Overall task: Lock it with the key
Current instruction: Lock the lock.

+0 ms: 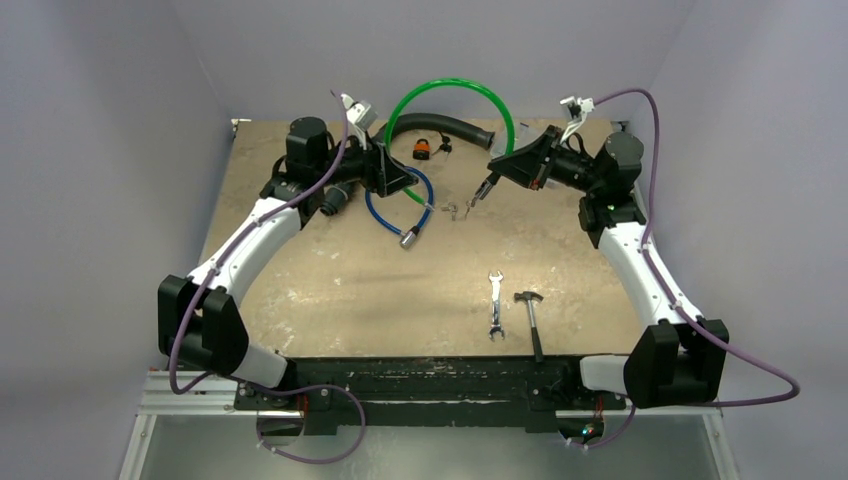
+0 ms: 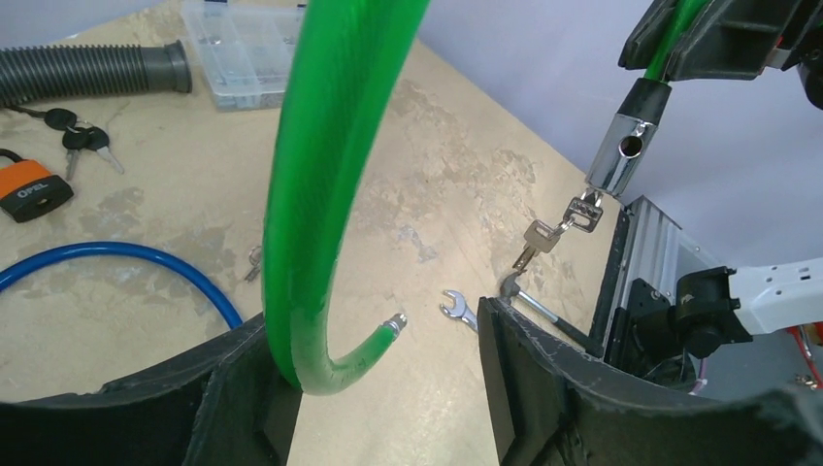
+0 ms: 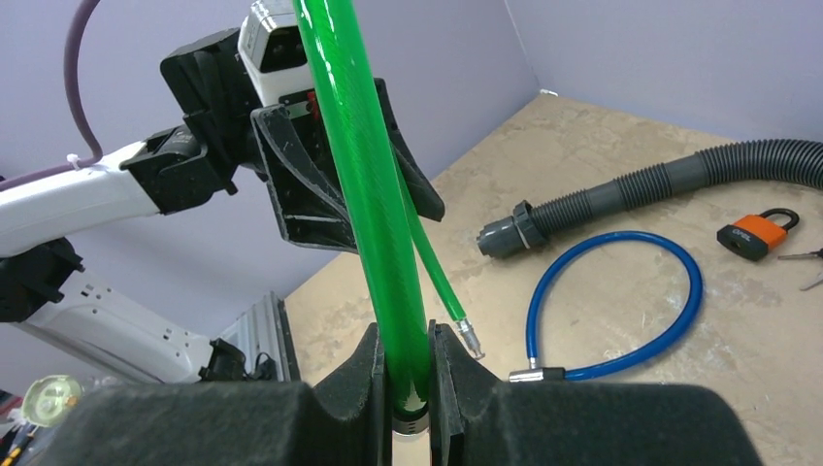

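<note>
Left jaws straddle cable (image 2: 320,194), perhaps touching.

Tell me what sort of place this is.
Probably a robot test bench in a lab: plain enclosing walls, a worn tabletop, and practice props like the green cable lock, padlock, wrench.

Green plastic-coated cable lock (image 3: 374,194): chrome barrel end in plain view below right gripper (image 3: 406,364). Clear plastic compartment box (image 2: 243,49): cut by top edge. Steel hammer (image 2: 543,311): head partly behind finger of left gripper (image 2: 374,320).
</note>
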`<state>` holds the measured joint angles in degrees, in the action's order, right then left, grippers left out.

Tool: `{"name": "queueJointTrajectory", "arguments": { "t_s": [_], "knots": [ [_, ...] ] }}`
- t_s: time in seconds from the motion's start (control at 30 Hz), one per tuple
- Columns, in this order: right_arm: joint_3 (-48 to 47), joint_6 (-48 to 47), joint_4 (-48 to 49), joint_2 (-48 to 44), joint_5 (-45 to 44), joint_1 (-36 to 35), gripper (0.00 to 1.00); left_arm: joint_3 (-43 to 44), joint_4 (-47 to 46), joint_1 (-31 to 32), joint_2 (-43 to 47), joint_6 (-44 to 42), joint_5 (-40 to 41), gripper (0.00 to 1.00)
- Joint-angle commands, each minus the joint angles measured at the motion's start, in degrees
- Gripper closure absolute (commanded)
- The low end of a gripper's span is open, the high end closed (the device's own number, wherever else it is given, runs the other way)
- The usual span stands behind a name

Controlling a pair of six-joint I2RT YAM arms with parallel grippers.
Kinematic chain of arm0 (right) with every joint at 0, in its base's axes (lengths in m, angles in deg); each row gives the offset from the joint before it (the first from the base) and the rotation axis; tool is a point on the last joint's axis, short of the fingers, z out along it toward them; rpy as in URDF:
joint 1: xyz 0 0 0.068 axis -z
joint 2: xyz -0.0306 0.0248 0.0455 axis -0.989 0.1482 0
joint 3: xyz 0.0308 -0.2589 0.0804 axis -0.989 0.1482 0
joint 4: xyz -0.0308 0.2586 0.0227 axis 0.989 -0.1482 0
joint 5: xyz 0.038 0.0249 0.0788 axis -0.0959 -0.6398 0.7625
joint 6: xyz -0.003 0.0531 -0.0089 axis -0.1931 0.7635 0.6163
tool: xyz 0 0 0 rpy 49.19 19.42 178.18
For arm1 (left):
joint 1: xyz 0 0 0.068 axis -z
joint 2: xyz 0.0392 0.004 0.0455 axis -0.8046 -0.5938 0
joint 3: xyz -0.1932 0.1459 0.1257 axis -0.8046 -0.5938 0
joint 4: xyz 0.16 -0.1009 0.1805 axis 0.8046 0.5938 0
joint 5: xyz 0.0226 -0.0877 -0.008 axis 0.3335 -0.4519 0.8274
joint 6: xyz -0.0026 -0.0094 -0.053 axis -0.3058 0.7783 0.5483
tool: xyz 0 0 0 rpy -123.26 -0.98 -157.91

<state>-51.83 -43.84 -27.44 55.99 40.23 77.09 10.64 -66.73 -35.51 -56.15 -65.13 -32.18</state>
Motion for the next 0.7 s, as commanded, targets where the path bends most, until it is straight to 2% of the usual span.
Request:
{"name": "queueJointTrajectory", "arguments": {
  "t_s": [0.0, 0.13, 0.3, 0.37, 0.53, 0.67],
  "knots": [
    [-3.2, 3.4, 5.9, -1.8, -1.0, 0.1, 1.00, -0.9, -1.1, -0.3, 2.9, -2.2, 1.8, 0.36],
    [-3.3, 5.5, 7.7, -1.9, -0.5, 0.1, 1.00, -2.5, -1.6, -0.4, 3.4, -2.0, 2.7, 0.41],
    [-3.5, 7.5, 9.5, -1.9, 0.4, 0.1, 1.00, -3.2, -2.3, -0.4, 3.4, -0.6, 3.8, 0.57],
    [-3.4, 8.0, 10.0, -2.0, 0.6, 0.1, 1.00, -3.2, -2.6, -0.4, 3.3, 0.0, 3.9, 0.66],
    [-2.0, 8.3, 10.1, -1.9, -1.7, 0.1, 1.00, -4.4, -7.6, -0.4, 3.7, 6.1, 2.8, 1.00],
    [1.6, 10.8, 13.5, -1.1, -5.6, -0.1, 1.00, -7.0, -19.7, -0.4, 4.9, 16.8, 1.6, 1.00]
  ]
}}
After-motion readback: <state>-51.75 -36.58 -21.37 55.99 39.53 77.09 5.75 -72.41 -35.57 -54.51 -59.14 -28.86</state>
